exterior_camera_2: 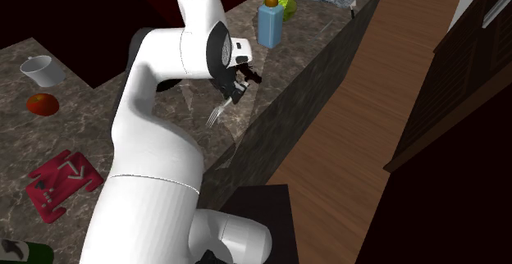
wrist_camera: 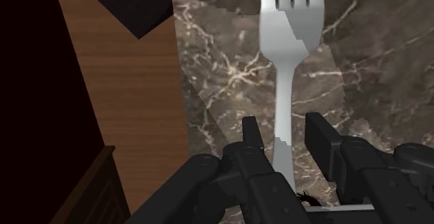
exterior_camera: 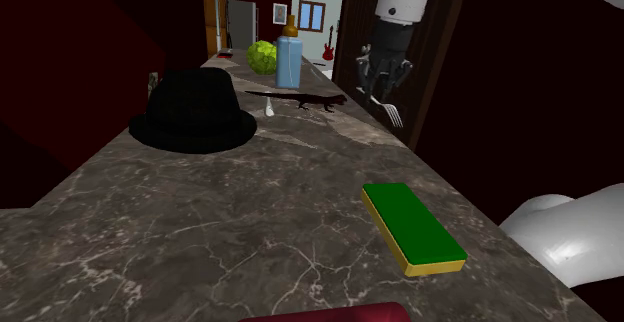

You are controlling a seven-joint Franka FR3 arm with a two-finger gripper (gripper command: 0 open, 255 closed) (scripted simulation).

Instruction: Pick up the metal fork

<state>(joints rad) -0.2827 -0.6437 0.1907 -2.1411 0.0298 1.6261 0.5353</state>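
A silvery grey fork (wrist_camera: 286, 49) hangs from my black gripper (wrist_camera: 285, 138), tines pointing away from the hand and the handle running back between the two fingers. My gripper is shut on that handle. In the shoulder view the gripper (exterior_camera: 384, 80) hovers above the right edge of the dark marble counter (exterior_camera: 250, 210), with the fork (exterior_camera: 394, 116) dangling clear of the surface. In the second exterior view the fork (exterior_camera_2: 217, 115) also hangs free below the gripper (exterior_camera_2: 235, 86), near the counter's edge.
A black hat (exterior_camera: 195, 112), a blue bottle (exterior_camera: 288, 58), a green lettuce (exterior_camera: 263, 57) and a dark lizard figure (exterior_camera: 308, 100) sit further along the counter. A green and yellow sponge lies nearer the stand. Wooden floor (exterior_camera_2: 361, 131) lies beyond the counter edge.
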